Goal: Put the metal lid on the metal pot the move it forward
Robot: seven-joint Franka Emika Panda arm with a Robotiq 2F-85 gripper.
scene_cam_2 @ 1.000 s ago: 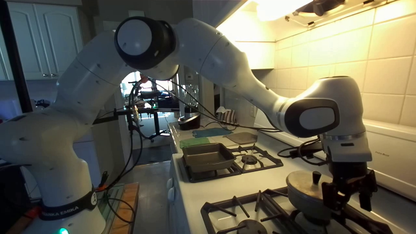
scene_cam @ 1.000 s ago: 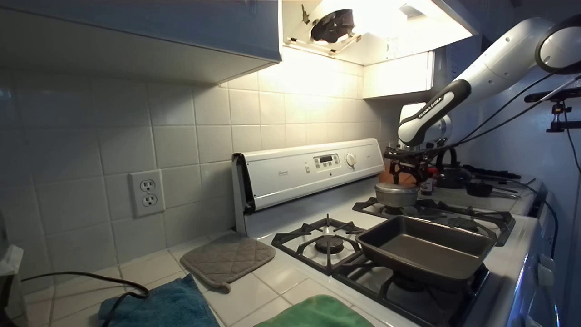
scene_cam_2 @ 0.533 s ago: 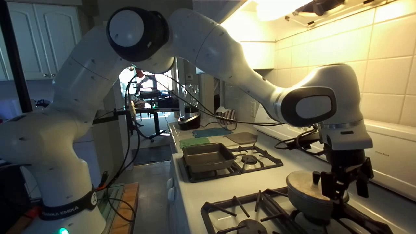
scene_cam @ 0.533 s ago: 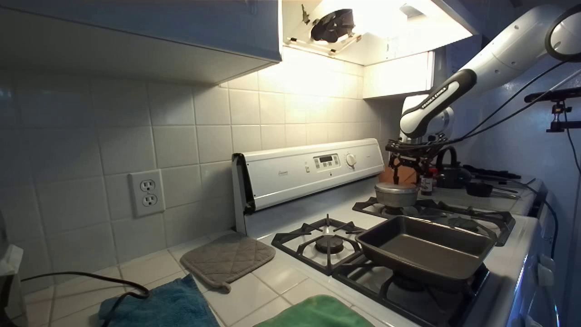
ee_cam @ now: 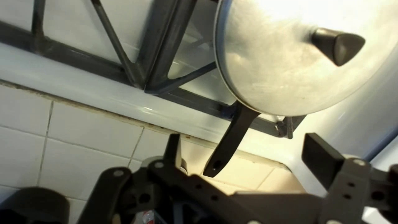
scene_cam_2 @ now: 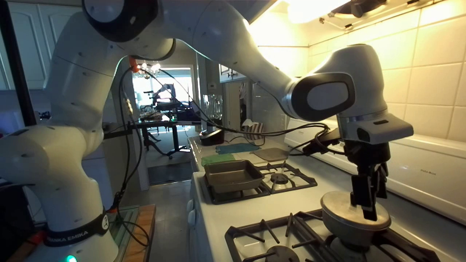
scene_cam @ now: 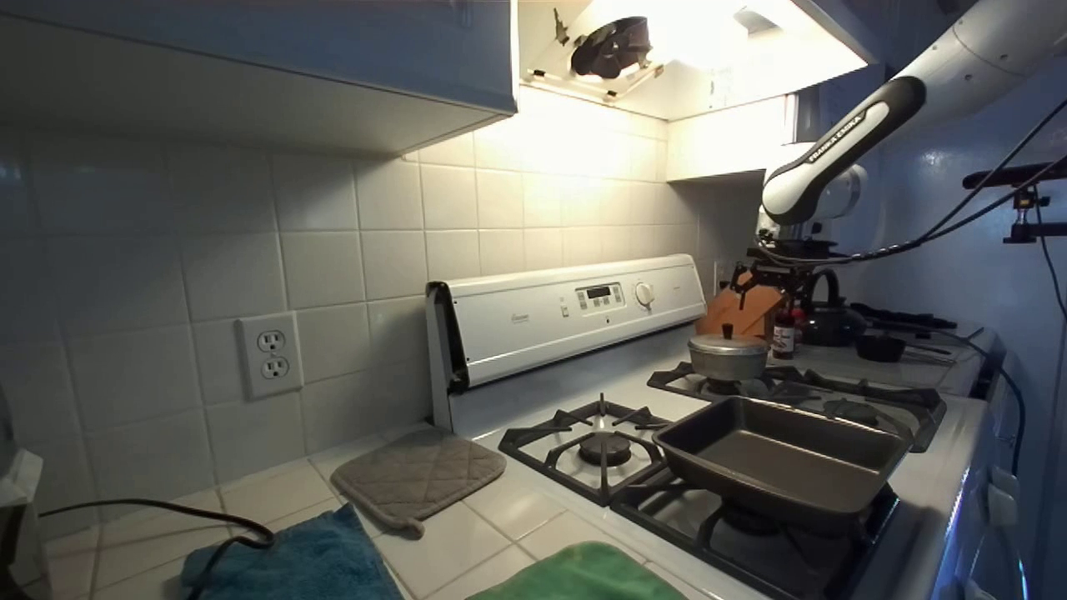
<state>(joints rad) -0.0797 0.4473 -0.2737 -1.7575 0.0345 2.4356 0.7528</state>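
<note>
The metal lid [ee_cam: 279, 74] sits on the metal pot [scene_cam: 728, 364], on a grate [ee_cam: 196, 102] near the control panel [scene_cam: 575, 323]; the tool [ee_cam: 248, 152] hangs clear, jaws spread, empty. Lidding looks complete; the forward move, I judge, remains.

There is one metal lid [ee_cam: 273, 74], one metal pot [scene_cam: 728, 364], one potholder [scene_cam: 421, 473] and two cloths [scene_cam: 310, 560].

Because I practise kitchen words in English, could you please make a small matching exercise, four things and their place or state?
1. metal lid
2. fingers
3. rectangular pan
4. quilted mat

A. uncovered, on the stove
B. flat on the tiled counter
C. on top of the metal pot
D. apart, gripping nothing

Pairs: 1-C; 2-D; 3-A; 4-B
</note>
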